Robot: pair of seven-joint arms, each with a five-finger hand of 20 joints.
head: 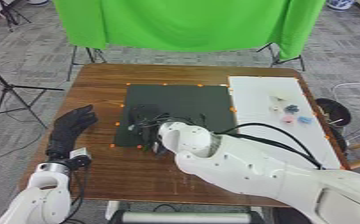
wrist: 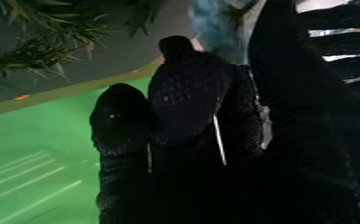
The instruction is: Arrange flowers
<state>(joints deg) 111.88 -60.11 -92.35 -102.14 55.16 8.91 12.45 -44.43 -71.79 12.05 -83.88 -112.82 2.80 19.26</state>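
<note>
White right arm (head: 234, 167) slants up from the lower right of the head view. Ahead of it, left of centre, is the right hand (head: 144, 116), fingers partly curled; I cannot tell what it holds. Left hand (head: 73, 122), loosely open and empty, is at centre left. Greens (head: 166, 119) sit by the right hand; flowers (head: 291, 108) lie upper right on white sheet (head: 257, 107).
</note>
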